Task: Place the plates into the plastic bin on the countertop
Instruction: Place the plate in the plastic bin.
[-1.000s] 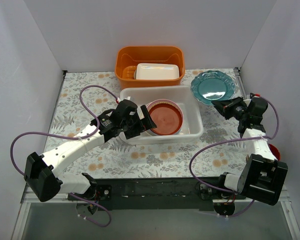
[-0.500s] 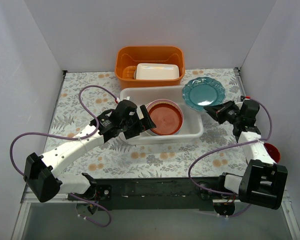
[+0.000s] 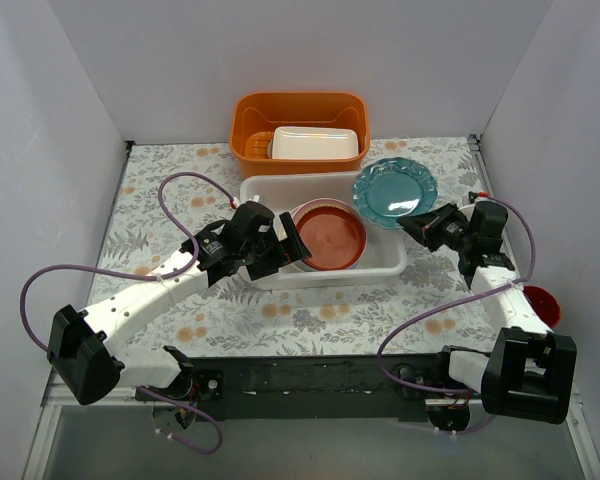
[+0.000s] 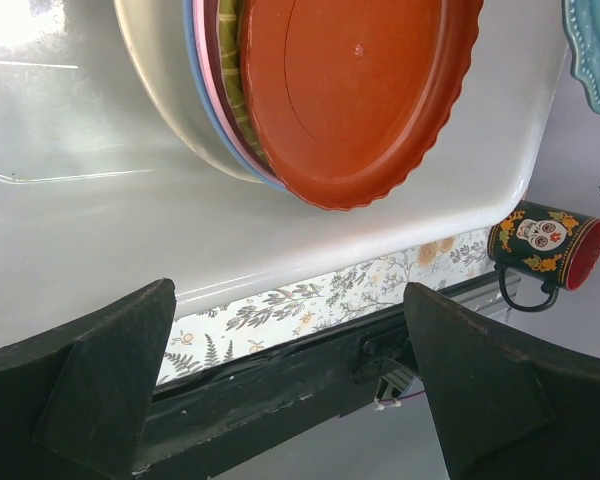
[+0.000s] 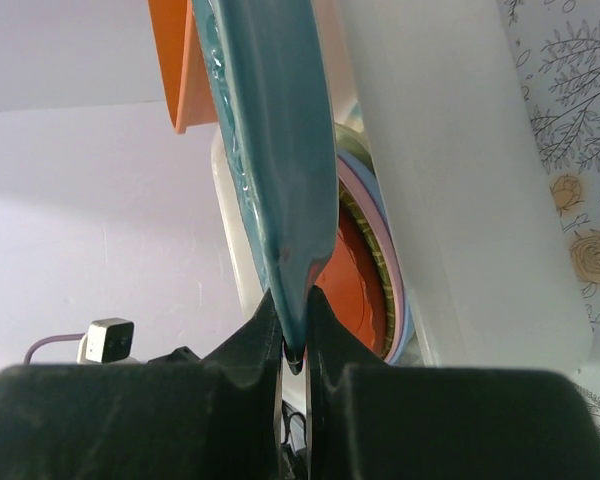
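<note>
My right fingers [image 3: 427,226] are closed on the rim of the teal scalloped plate [image 3: 394,187], pinching its edge between both pads. The plate hangs tilted over the far right corner of the plastic bin [image 3: 332,279], part of it past the bin's rim. Inside the bin a stack of plates [image 4: 212,110] sits around its middle, with the red-brown plate [image 3: 330,237] on top and pink, light blue and cream edges showing beneath it. My left fingers [image 3: 288,240] are spread wide and hold nothing. They sit at the bin's near left wall, just beside the stack. The bin stands on the leaf-printed bench [image 3: 160,190]. Just behind the bin is an orange tub [image 3: 298,110] with a white box [image 3: 316,143] in it. Well to the bin's right, a skull-printed mug [image 4: 545,240] stands upright by the bench's right edge.
</note>
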You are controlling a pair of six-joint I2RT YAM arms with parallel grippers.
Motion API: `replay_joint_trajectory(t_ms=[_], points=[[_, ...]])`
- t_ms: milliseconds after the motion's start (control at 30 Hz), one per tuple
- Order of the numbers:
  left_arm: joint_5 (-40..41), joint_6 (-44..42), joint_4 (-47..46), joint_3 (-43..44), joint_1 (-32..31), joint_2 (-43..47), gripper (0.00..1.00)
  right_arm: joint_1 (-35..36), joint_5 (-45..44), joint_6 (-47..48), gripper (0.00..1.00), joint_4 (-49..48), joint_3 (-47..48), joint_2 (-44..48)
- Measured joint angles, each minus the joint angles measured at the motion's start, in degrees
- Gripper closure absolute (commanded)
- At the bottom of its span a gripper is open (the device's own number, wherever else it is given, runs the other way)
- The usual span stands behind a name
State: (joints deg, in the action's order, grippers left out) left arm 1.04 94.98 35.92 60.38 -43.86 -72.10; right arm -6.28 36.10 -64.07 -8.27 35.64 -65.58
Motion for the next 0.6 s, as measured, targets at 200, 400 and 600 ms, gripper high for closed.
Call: replay_joint_trajectory(t_ms=[200, 400, 600], points=[[0.00, 0.02, -0.15, -0.02, 0.00, 0.00, 0.02, 2.40, -0.50, 0.07, 0.99, 0.42, -0.28, 0.83], [-0.09, 0.59, -0.83, -1.03, 0.00, 0.22, 0.02, 4.85, -1.18, 0.26, 0.99, 1.38, -0.63, 2.23], [-0.22, 1.07, -1.38, -1.84, 0.02, 0.50, 0.02, 7.26, -1.66, 0.63, 0.99, 2.21, -0.63, 3.23]])
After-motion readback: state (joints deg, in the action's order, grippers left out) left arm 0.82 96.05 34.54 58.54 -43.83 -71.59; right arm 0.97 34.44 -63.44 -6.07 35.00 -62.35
